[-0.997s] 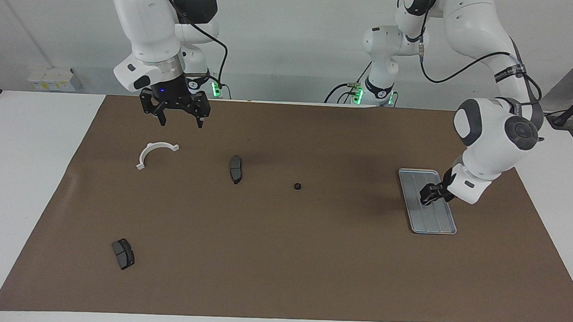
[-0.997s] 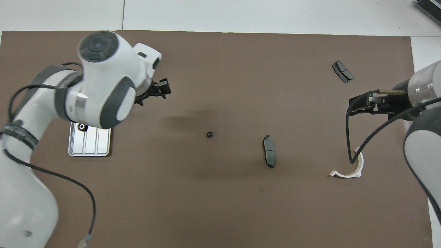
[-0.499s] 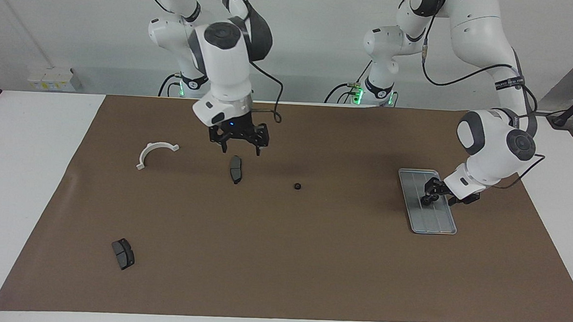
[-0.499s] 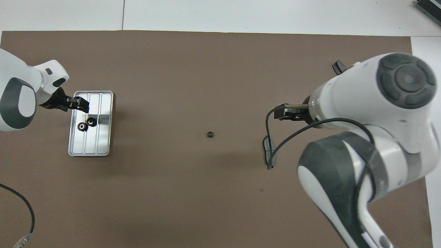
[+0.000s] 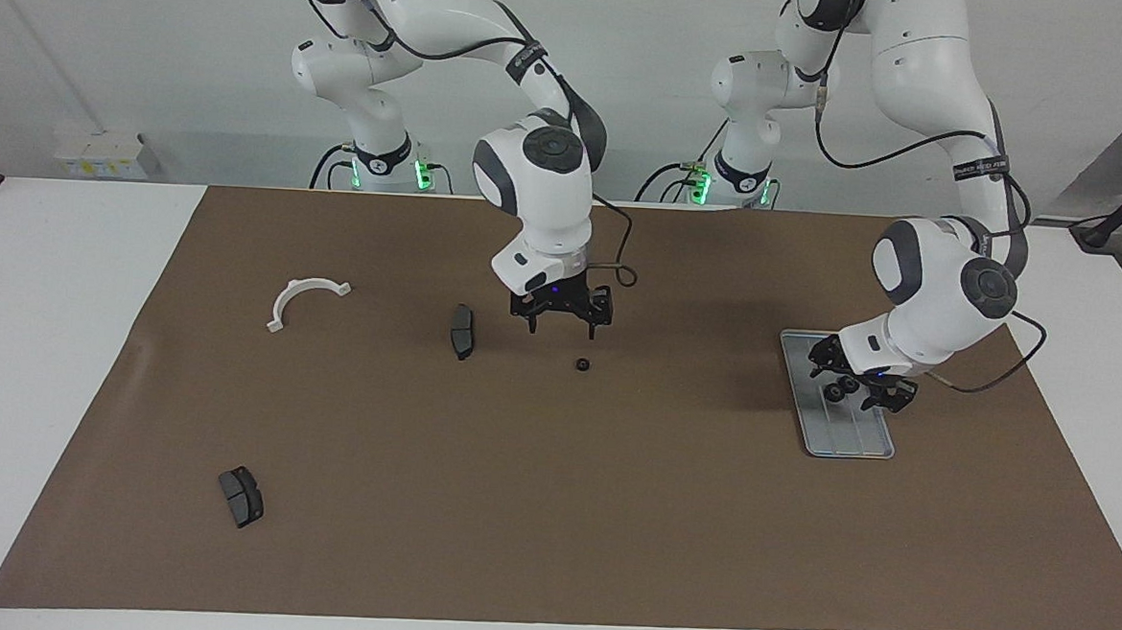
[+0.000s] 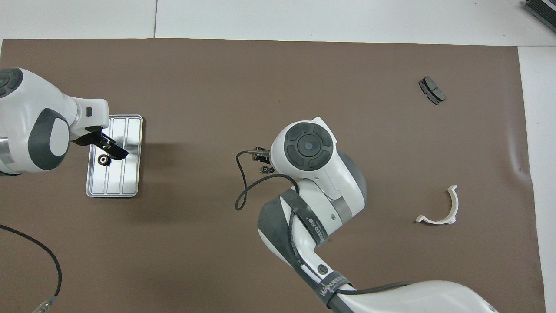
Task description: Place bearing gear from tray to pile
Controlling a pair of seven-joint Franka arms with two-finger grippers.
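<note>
Three bearing gears are counted: a lone gear [image 5: 582, 364] lying on the mat [image 5: 608, 510] and a pair of gears [image 5: 835, 393] lying on the tray [image 5: 847, 440]. In the overhead view, only one gear of that pair [image 6: 103, 160] is seen uncovered. One tray is counted. Two dark brake pads are counted, one pad [image 5: 462, 330] near the middle of the mat and the other pad [image 5: 241, 496] far from the robots. One white bracket [image 5: 304, 299] is counted. One brown mat is spread on one desk [image 5: 39, 374]. Two arms are counted, with one claw each: the left claw [image 5: 850, 386] and the right claw [image 5: 561, 327].
</note>
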